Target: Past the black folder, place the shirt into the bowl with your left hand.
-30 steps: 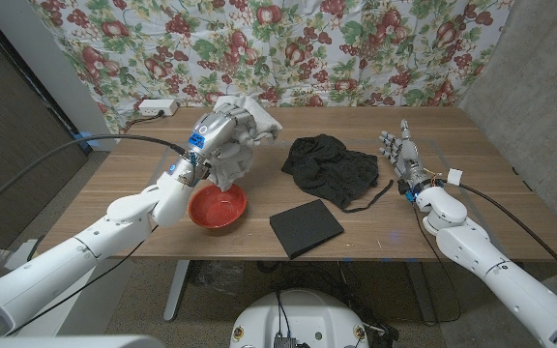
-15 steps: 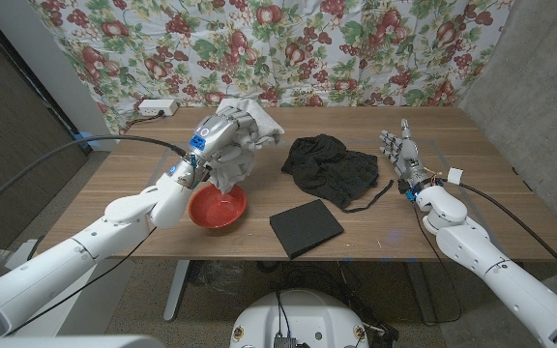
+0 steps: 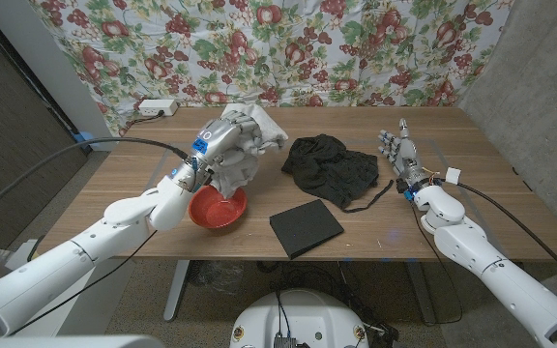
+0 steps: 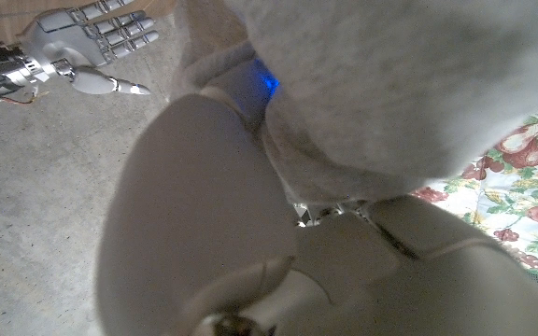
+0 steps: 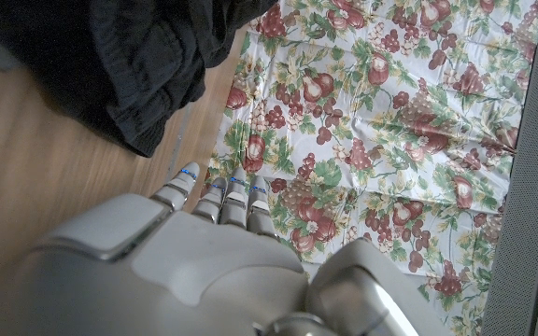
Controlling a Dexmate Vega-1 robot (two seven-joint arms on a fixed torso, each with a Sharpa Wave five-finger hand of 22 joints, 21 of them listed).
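Shirt (image 3: 249, 130) is bunched in our left hand (image 3: 228, 147), fingers clenching it above the bench, just beyond the bowl (image 3: 218, 206); our right hand (image 3: 401, 155) is idling, fingers released.

**Room and backdrop**

Wooden table (image 3: 472, 145) on white legs (image 3: 176, 290). Behind it hangs a fruit-print cloth (image 3: 288, 48), spanning the back wall. Grey wall (image 3: 540, 87) at right; pale panel (image 3: 42, 58) at left. Grey floor (image 3: 85, 193). Even indoor light.
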